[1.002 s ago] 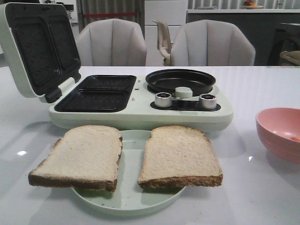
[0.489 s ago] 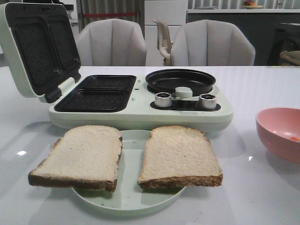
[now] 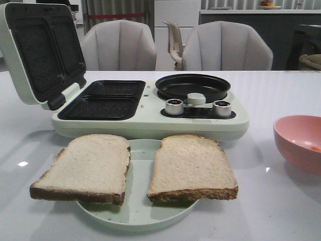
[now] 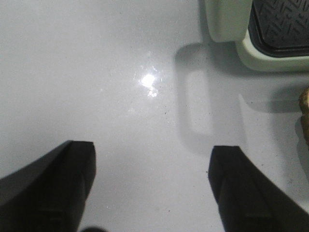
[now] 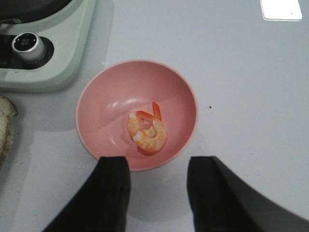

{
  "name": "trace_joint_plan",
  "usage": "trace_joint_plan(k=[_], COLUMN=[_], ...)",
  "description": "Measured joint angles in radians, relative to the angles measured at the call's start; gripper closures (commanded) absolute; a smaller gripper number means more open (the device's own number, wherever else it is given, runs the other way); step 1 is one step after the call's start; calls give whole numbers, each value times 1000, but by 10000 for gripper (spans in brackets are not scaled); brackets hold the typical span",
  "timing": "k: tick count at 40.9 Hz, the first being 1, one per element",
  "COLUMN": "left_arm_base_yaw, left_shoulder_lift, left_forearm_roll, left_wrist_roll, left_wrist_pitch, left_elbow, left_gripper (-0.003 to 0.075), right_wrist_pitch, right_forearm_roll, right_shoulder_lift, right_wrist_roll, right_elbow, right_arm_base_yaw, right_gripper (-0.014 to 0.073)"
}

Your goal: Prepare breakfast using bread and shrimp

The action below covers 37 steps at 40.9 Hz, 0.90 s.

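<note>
- Right now the shrimp [image 5: 147, 130] lie in the pink bowl [image 5: 91, 101], just beyond the right gripper [image 5: 158, 186], jaws spread, empty.
- Left gripper [image 4: 152, 186]: jaws apart over bare desk [image 4: 96, 72].
- Bread [image 3: 85, 165] rests on the plate [image 3: 138, 213].

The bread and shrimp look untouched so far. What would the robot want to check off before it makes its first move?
1. Sandwich maker lid open, grill wells bare: ok.
2. Both slices of bread lie flat on the green plate, side by side, nothing on them: ok.
3. Shrimp sits in the pink bowl, in plain sight from the right wrist view: ok.
4. Right gripper open and empty, by the bowl's rim: ok.
5. Left gripper open and empty over bare table: ok.
6. Whether the sandwich maker is switched on: cannot tell.
</note>
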Motion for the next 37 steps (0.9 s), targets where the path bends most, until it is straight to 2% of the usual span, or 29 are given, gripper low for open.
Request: trace_joint_plan(k=[9, 10, 20, 26, 31, 37], left_arm_base_yaw=[0, 1, 34, 32, -8, -134], left_shoulder_lift=[70, 78, 227, 254, 254, 254], left_forearm_roll=[12, 14, 13, -2, -7, -9], left_wrist_roll=[0, 0, 0, 29, 81, 151], left_wrist_pitch=[40, 42, 93, 134, 181, 198], left_elbow=[-97, -108, -266, -294, -295, -293], left_gripper=[613, 627, 621, 622, 622, 622], right_wrist_pitch=[0, 0, 0, 0, 0, 0], right_forearm_roll=[0, 0, 0, 0, 0, 0], right_shoulder_lift=[0, 0, 0, 0, 0, 0], right_wrist_roll=[0, 0, 0, 0, 0, 0], right_elbow=[0, 0, 0, 0, 0, 0], right_arm_base_yaw=[0, 0, 0, 0, 0, 0], right_gripper=[181, 181, 181, 181, 181, 181])
